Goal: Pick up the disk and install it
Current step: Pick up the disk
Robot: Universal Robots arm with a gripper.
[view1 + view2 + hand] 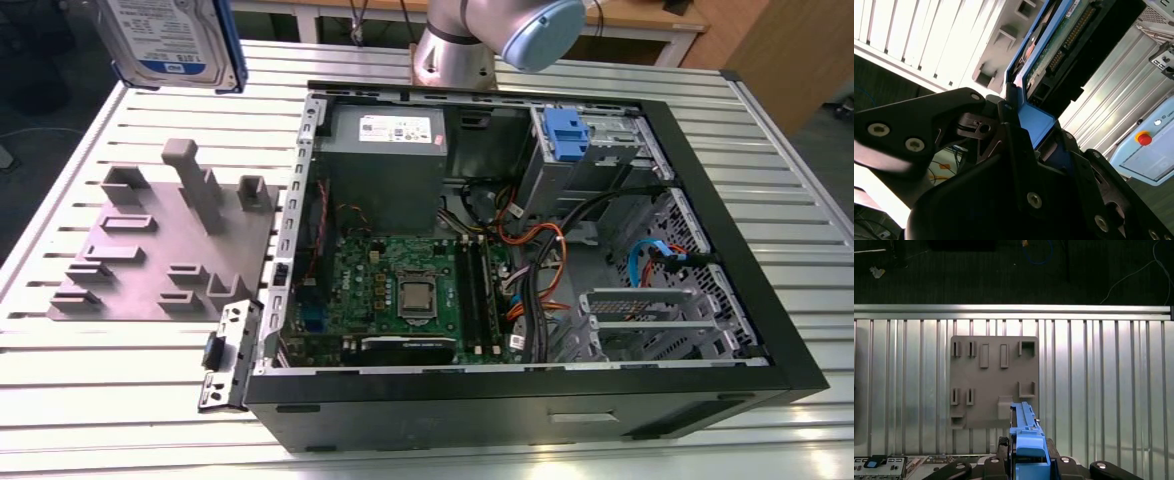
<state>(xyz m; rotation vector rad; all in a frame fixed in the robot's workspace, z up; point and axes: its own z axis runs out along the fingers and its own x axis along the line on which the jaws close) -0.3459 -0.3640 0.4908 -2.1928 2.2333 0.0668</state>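
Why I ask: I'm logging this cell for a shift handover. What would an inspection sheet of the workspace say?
Surface: slatted metal table, bearing an open computer case that lies on its side.
Job's things: disk held up off the table, at the exterior view's left of the case; a blue bracket sits in the case's drive bay.
Clutter: grey peg plate on the table beside the case.
Grippers: gripper shut on the disk's blue frame.
Cables: orange, blue and black wires inside the case.
Surroundings: wooden panel beyond the table; box with a red stop button.
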